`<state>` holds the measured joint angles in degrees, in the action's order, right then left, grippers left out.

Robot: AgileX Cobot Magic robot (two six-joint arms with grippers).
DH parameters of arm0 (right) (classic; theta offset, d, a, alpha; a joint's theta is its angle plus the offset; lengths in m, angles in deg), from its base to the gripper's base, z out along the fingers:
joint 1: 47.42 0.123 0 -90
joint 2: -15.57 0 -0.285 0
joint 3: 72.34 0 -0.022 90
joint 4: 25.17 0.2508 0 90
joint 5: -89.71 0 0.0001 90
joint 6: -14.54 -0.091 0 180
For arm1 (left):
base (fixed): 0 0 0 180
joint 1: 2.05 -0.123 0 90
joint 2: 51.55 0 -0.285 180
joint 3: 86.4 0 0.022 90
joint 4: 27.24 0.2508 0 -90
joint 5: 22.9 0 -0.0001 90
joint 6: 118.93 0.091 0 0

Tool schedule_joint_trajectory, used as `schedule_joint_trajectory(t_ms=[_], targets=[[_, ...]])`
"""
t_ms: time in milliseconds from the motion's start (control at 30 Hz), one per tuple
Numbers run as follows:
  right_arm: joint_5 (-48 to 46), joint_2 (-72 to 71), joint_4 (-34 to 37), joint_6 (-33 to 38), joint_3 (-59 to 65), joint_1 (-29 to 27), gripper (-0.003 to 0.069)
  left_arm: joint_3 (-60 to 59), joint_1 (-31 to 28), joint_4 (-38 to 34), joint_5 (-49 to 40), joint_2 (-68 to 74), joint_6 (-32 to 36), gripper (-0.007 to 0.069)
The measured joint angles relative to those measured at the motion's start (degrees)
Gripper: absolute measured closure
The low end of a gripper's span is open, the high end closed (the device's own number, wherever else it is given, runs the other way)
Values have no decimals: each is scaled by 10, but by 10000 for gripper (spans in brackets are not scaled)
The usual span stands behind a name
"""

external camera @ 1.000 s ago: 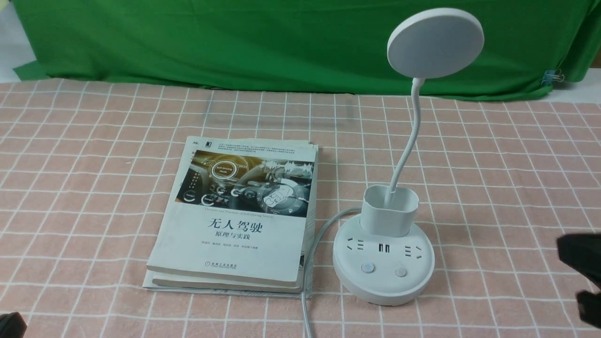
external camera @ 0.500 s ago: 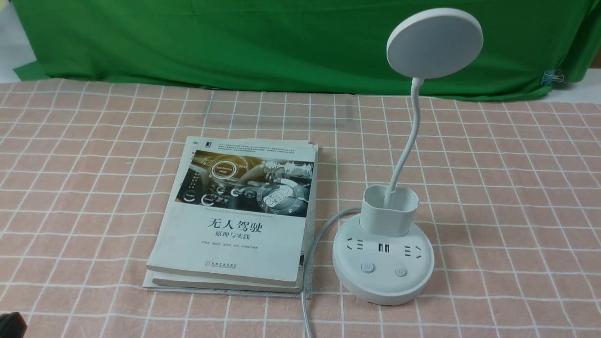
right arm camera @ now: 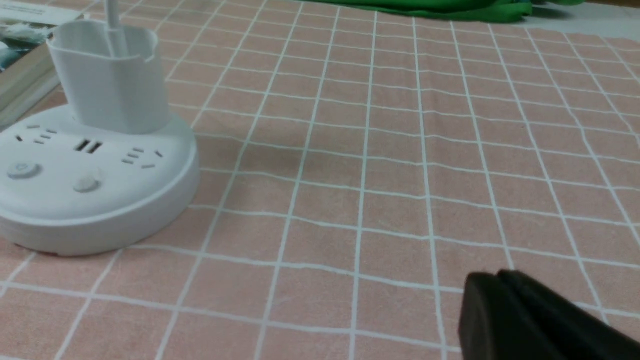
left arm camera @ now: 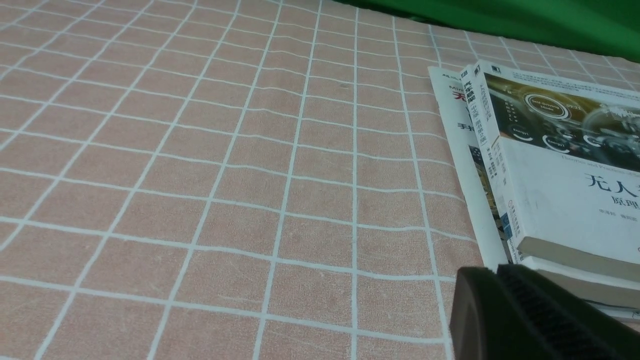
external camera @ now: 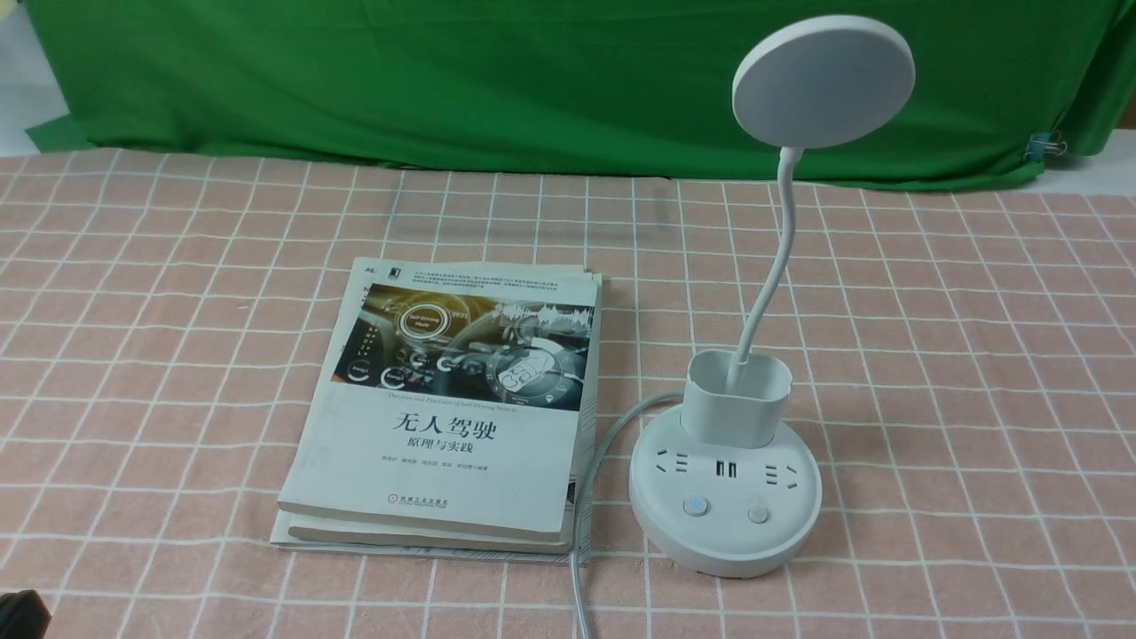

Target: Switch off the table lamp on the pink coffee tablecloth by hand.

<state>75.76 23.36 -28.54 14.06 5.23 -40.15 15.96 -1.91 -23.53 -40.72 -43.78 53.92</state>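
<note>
The white table lamp (external camera: 726, 497) stands on the pink coffee tablecloth (external camera: 958, 355), right of centre, with its disc head (external camera: 823, 82) high up and two buttons (external camera: 696, 507) on the round base. No glow shows from the head. The right wrist view shows the lamp base (right arm camera: 95, 185) and cup holder. My right gripper (right arm camera: 495, 282) is shut and empty, low over the cloth, well to the right of the base; the front view does not show it. My left gripper (left arm camera: 492, 275) is shut and empty beside the books; only a dark corner of it (external camera: 22, 612) shows in the front view.
A stack of books (external camera: 453, 408) lies left of the lamp; it also shows in the left wrist view (left arm camera: 560, 175). The lamp's grey cable (external camera: 586, 497) runs between books and base toward the front edge. A green backdrop cloth (external camera: 444, 80) hangs behind.
My right gripper, at the front view's right edge one second ago, has withdrawn out of that view. The lamp, books and left gripper have not moved.
</note>
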Motion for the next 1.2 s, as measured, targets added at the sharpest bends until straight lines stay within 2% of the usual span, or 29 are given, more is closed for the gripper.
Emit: schedule_joint_trajectory(t_ms=[1200], targets=[[0, 0, 1, 0, 0, 0, 518, 0, 0, 0, 0, 0, 0, 618]])
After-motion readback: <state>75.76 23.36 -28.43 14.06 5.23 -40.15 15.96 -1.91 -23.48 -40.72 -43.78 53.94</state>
